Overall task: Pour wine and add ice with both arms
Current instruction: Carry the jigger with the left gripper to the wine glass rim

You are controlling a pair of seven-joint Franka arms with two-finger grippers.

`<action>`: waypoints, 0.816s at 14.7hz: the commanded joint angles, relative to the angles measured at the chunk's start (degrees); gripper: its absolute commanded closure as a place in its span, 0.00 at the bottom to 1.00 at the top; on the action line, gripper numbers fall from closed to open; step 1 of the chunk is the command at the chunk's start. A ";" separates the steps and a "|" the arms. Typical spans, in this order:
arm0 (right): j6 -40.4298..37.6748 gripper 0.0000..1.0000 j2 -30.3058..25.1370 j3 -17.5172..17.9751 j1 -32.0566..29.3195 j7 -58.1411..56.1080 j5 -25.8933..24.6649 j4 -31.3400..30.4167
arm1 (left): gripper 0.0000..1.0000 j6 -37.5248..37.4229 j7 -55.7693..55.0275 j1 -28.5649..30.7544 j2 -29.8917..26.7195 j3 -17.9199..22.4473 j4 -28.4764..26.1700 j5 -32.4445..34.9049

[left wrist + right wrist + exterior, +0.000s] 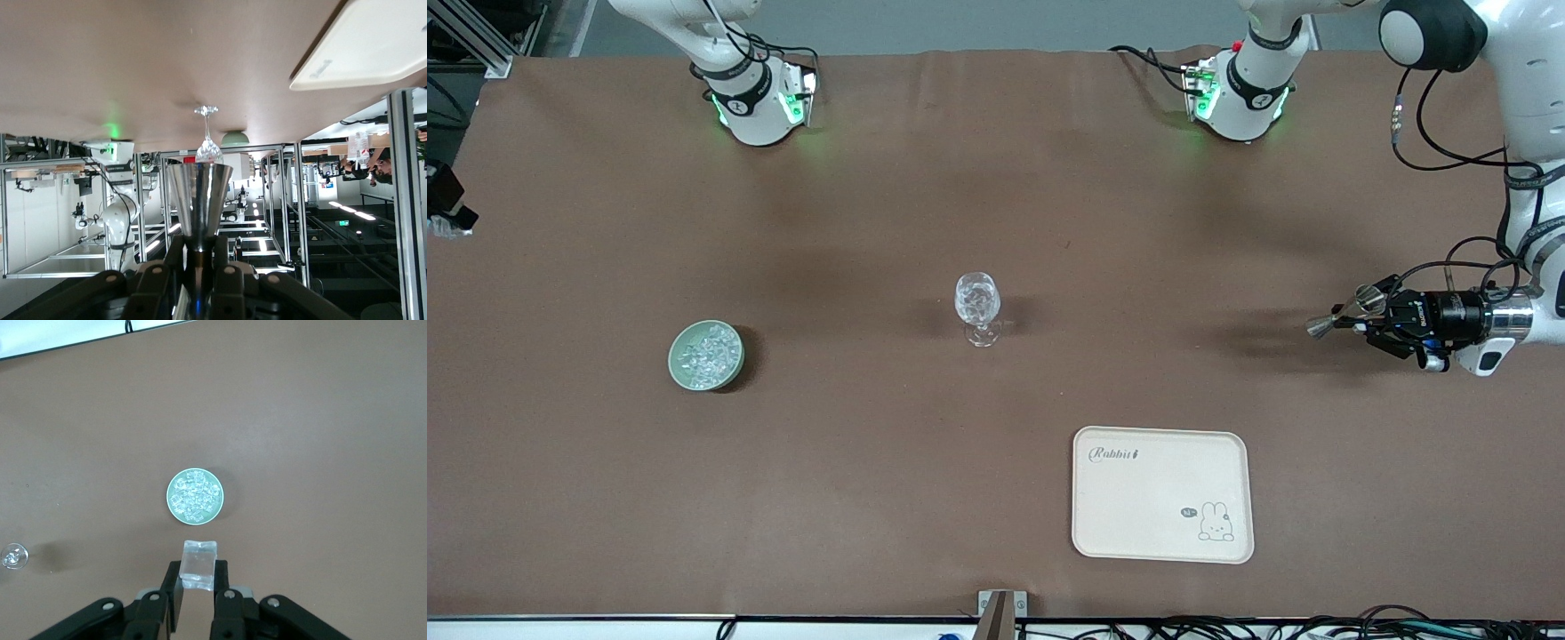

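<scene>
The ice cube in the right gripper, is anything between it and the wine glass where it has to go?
Nothing visible. The right gripper is shut on one ice cube above the green bowl of ice. Between that bowl and the stemmed glass lies only bare brown table. The tray sits nearer the front camera, off that path.

Even, fairly bright overhead light; soft blurred shadows spread on the brown table (871, 222) beside the stemmed glass (977, 307) and the green bowl (706, 356). Green lamps glow at both arm bases. The left wrist view's background looks dim, streaked by ceiling strip lights
</scene>
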 commanded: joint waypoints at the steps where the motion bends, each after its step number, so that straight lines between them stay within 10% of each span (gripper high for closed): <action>1: 0.30 0.99 -1.01 0.09 -0.12 -0.55 0.52 -1.12 | 1.00 0.10 -2.48 0.72 -3.24 -2.31 -0.99 1.30; 12: 0.30 0.99 -1.01 0.09 -0.12 -0.55 0.52 -1.03 | 1.00 16.42 -12.94 0.81 -21.33 -19.69 -13.53 4.55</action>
